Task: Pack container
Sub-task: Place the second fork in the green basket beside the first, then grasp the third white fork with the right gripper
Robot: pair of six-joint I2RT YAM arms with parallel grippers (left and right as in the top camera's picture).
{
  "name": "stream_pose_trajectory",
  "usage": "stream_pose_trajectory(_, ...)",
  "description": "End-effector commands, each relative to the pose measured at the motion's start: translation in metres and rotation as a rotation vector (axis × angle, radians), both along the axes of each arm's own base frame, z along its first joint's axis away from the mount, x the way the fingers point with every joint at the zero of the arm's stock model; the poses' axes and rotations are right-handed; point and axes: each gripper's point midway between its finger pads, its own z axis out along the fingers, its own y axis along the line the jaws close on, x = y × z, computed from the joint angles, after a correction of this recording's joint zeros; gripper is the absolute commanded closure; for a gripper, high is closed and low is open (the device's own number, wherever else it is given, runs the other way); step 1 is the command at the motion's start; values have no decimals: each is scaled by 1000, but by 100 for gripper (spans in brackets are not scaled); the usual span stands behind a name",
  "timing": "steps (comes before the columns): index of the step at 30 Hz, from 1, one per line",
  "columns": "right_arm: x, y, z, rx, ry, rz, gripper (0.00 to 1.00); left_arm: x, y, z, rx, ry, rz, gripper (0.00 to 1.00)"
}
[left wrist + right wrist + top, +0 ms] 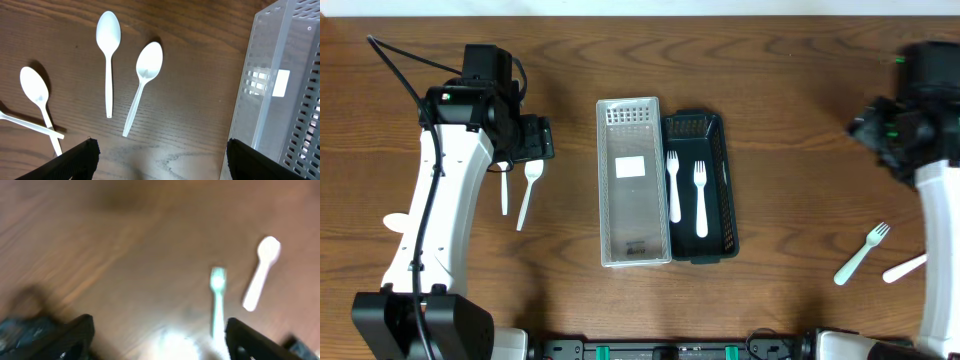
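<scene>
A clear slotted container [633, 180] and a black slotted container [705, 185] stand side by side mid-table. Two white forks [686, 190] lie in the black one. Two white spoons [528, 192] lie left of the clear container and show in the left wrist view [145, 80]. A third spoon [37, 97] lies further left. My left gripper [535, 140] [160, 160] is open and empty above the table near these spoons. A pale green fork [862, 252] [217, 300] and a white spoon [905, 268] [261, 275] lie at the right. My right gripper [880, 135] [157, 340] is open and empty; its view is blurred.
The clear container's wall [280, 90] fills the right side of the left wrist view. A thin white handle [30, 125] crosses the third spoon's stem. The left arm [430, 220] covers part of the spoons at the left.
</scene>
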Motion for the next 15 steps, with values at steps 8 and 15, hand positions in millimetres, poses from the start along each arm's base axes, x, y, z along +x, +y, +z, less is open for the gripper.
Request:
stream_pose_trajectory(8,-42,-47,-107,156,192,-169,9,2,2,3,6,-7,3,16)
stream_pose_trajectory(15,-60,-42,-183,185,242,-114,8,2,2,3,6,-7,3,16)
